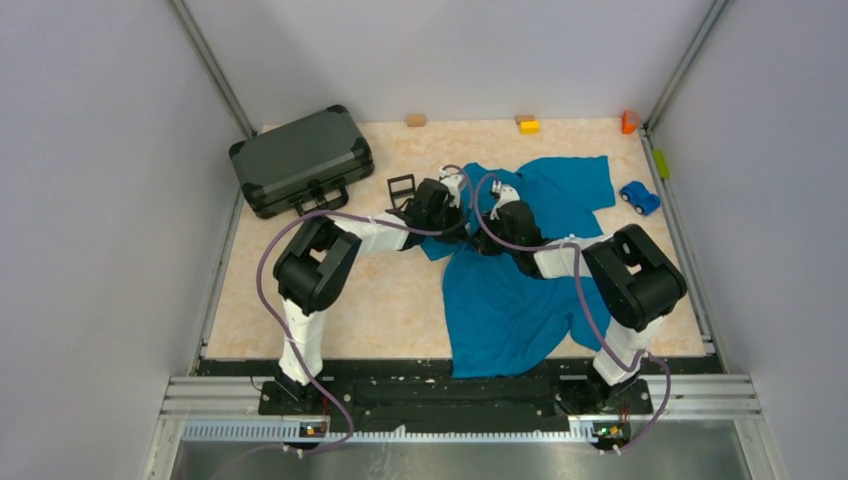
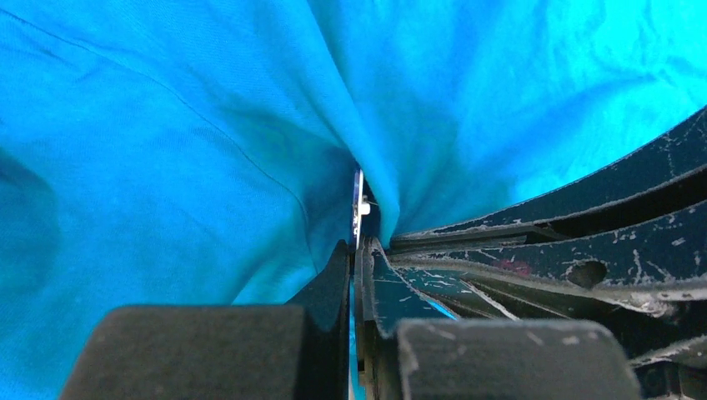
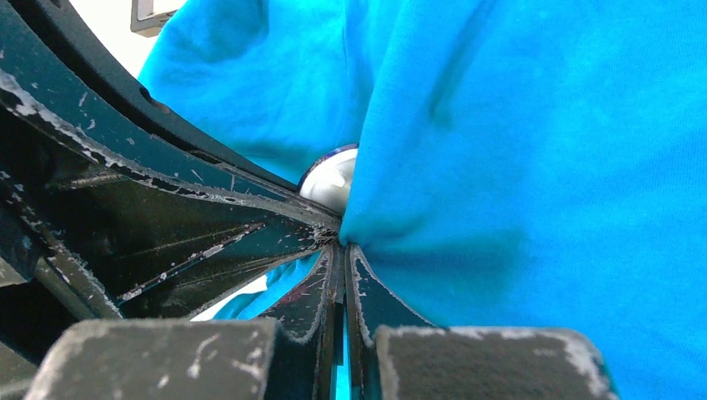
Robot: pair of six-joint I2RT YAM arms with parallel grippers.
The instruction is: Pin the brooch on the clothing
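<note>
the table (image 1: pixel 350 300) is a pale speckled board, and the biggest thing on it is the teal shirt (image 1: pixel 510 300), spread in rumpled folds from the middle of the near edge up toward the far right corner. a dark grey hard case (image 1: pixel 300 155) lies shut at the far left corner. both arms reach in from the near edge and meet over the upper left part of the shirt, near the middle of the table. the left gripper (image 2: pixel 354 250) has its jaws pressed together on the brooch, which stands edge-on straight out of the seam between its tips. the right gripper (image 3: pixel 342 250) has its jaws squeezed on a bunched fold of the shirt, tips just beside the left ones. a small black frame (image 1: pixel 401 188) stands between the case and the shirt. a blue toy car (image 1: pixel 639 196) sits by the right edge. the brooch (image 3: pixel 327 179) is a tiny round disc, half tucked behind the pinched fold.
</note>
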